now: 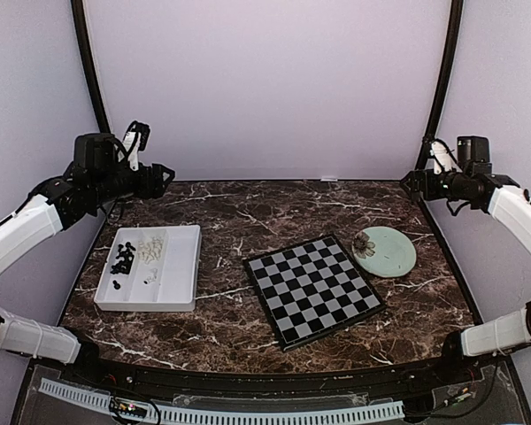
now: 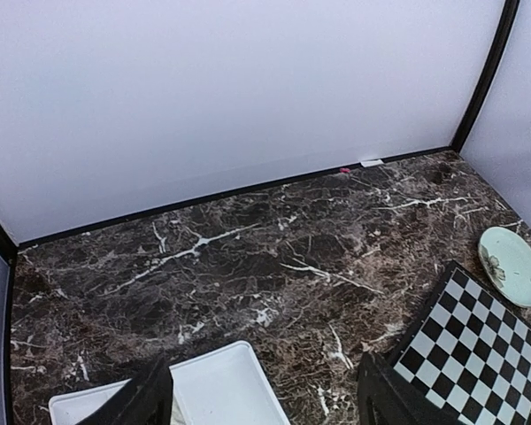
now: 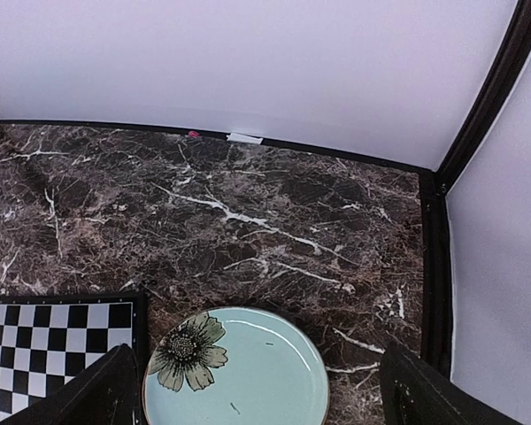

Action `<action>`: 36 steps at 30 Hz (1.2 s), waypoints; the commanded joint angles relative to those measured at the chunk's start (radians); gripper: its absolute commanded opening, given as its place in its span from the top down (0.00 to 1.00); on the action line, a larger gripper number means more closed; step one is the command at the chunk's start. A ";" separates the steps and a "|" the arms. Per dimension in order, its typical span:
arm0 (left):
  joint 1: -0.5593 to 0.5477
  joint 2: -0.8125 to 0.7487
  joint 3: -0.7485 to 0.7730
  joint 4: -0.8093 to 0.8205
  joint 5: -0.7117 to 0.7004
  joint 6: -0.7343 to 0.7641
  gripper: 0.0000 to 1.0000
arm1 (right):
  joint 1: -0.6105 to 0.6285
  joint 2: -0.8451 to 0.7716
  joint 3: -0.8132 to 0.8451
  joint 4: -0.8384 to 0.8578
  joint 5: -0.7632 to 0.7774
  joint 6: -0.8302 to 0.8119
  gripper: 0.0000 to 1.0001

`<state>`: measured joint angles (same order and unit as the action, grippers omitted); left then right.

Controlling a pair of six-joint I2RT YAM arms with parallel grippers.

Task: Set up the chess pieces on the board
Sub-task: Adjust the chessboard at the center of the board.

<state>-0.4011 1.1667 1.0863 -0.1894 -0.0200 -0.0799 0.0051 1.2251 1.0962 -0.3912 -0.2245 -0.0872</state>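
Dark brown marble table [image 1: 248, 212] with white veins, enclosed by plain pale lilac walls [image 1: 265, 88] and black corner poles [image 1: 90, 71].

Robot lab cell. Tells: left arm [image 1: 26, 232] and right arm [image 1: 524, 212], white with black joints, mounted at the near edge of the table [image 1: 248, 212]. Plain pale walls [image 1: 265, 88] close in three sides, with black frame poles [image 1: 89, 62] in the back corners. White slotted cable duct [image 1: 221, 413] and loose wiring [image 1: 460, 397] run along the front edge. Tabletop is dark marble pattern. Props look staged: white tray [image 1: 181, 266], board [image 1: 311, 289], green plate [image 1: 394, 252]. Lighting flat and even.
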 commanded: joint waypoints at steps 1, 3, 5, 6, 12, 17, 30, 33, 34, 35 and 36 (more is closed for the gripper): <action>-0.006 0.003 0.050 -0.063 0.105 -0.036 0.29 | -0.010 -0.020 -0.023 -0.020 -0.072 -0.093 0.02; -0.021 0.020 0.066 -0.089 0.133 -0.052 0.31 | -0.011 -0.013 -0.028 -0.081 -0.132 -0.195 0.02; -0.046 0.040 0.080 -0.109 0.171 -0.057 0.31 | -0.012 -0.009 -0.044 -0.140 -0.179 -0.292 0.05; -0.057 0.055 0.085 -0.114 0.201 -0.061 0.32 | -0.011 -0.008 -0.054 -0.167 -0.191 -0.345 0.07; -0.244 0.187 0.101 -0.093 0.245 -0.121 0.31 | -0.010 -0.010 -0.159 -0.279 -0.104 -0.548 0.17; -0.373 0.367 0.152 -0.079 0.257 -0.171 0.28 | -0.022 0.023 -0.222 -0.358 -0.047 -0.623 0.23; -0.416 0.550 0.200 -0.173 0.204 -0.352 0.16 | 0.005 0.087 -0.269 -0.523 -0.051 -0.831 0.36; -0.416 0.571 0.204 -0.217 0.208 -0.407 0.16 | 0.064 0.054 -0.313 -0.534 -0.015 -0.885 0.41; -0.416 0.579 0.204 -0.228 0.209 -0.433 0.16 | 0.084 0.043 -0.326 -0.534 -0.004 -0.898 0.41; -0.416 0.582 0.203 -0.231 0.212 -0.446 0.16 | 0.100 0.037 -0.340 -0.530 0.006 -0.907 0.40; -0.416 0.588 0.202 -0.233 0.216 -0.469 0.16 | 0.116 0.031 -0.355 -0.522 0.018 -0.914 0.39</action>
<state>-0.8165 1.7367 1.2701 -0.3477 0.1993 -0.4507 0.0692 1.2953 0.7868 -0.8970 -0.2619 -0.9192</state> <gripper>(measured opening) 0.842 0.595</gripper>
